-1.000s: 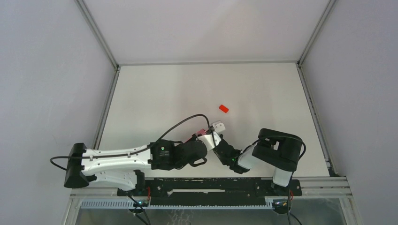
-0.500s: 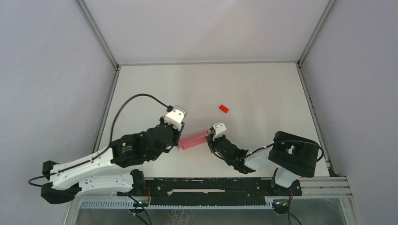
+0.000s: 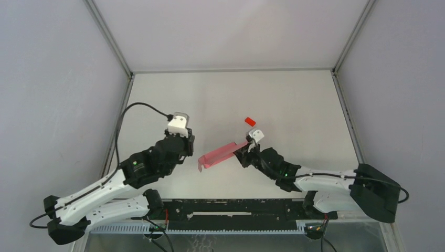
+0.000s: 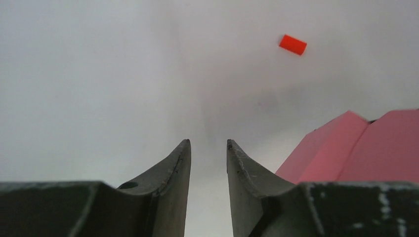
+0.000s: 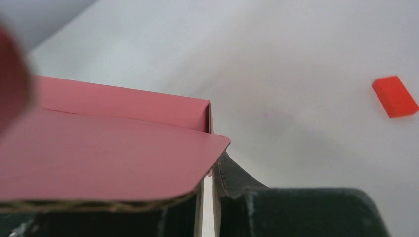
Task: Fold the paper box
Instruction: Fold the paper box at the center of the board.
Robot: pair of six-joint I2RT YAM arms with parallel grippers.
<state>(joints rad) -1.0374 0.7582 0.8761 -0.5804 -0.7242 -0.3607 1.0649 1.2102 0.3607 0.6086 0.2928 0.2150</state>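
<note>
The right end effector (image 3: 243, 151) is clamped on the right end of the paper box (image 3: 219, 154). It holds the box just below the centre of the top view, apparently lifted off the table (image 3: 294, 105). To its left, the left end effector (image 4: 208, 148) stands released, apart from the box. The corrugated cardboard looks light and easily creased, so I would grip its panels close to the fold lines. Farther up lies the red block (image 3: 250, 121).

Bright diffuse lt, soft shadows; paper box (image 5: 99, 153) nr edge blurry.
</note>
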